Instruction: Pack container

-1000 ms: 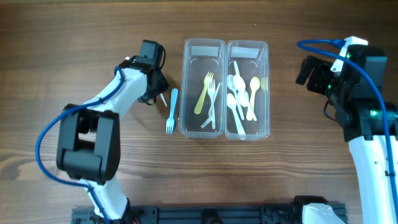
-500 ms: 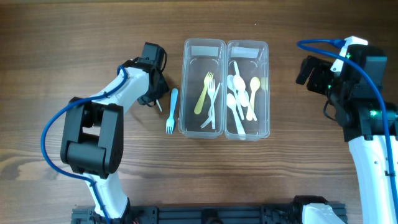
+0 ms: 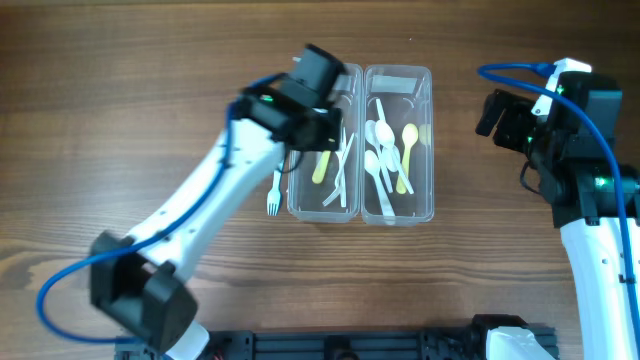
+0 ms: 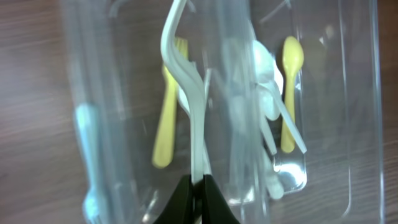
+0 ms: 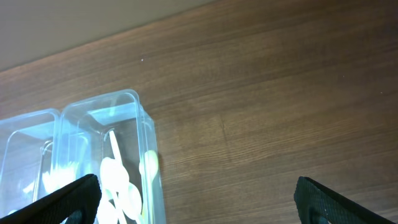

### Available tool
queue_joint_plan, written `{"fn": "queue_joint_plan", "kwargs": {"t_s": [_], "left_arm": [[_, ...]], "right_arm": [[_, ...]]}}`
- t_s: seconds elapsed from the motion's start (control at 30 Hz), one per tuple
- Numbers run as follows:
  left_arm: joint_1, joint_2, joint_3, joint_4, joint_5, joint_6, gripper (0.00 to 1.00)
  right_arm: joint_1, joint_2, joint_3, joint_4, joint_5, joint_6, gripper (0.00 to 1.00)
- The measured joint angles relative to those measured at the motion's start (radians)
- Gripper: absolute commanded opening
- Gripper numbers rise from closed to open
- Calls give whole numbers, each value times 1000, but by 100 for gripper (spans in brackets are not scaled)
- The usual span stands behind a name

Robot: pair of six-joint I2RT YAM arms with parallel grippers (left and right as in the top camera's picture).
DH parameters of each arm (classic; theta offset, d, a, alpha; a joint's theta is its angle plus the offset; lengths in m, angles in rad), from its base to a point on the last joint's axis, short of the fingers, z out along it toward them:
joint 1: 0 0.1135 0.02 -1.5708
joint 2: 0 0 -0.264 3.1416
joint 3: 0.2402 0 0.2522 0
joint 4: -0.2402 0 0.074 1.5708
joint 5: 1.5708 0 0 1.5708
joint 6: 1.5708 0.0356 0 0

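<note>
A blue fork lies on the surface just beside the left bin, outside its wall. The right bin holds white spoons and a yellow spoon. A yellow fork lies in the left one. The surface is brown wood grain. The left fingers are clamped together on the handle of a white fork, held over the left bin. The right fingers stand wide apart, off to the side of both bins.
</note>
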Motion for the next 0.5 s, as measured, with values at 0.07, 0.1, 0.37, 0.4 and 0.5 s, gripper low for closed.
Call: {"fn": "queue_joint_plan", "kwargs": {"t_s": [0.07, 0.1, 0.37, 0.4, 0.5], "left_arm": [[-41, 90, -1, 63, 2, 4, 24], [-47, 129, -2, 80, 2, 5, 39], [-13, 118, 5, 21, 0, 21, 64], [14, 72, 10, -3, -12, 21, 64], [99, -3, 27, -94, -72, 21, 60]], "right_arm": [[0, 0, 0, 0, 0, 0, 100], [0, 0, 0, 0, 0, 0, 100], [0, 0, 0, 0, 0, 0, 100], [0, 0, 0, 0, 0, 0, 100], [0, 0, 0, 0, 0, 0, 100]]}}
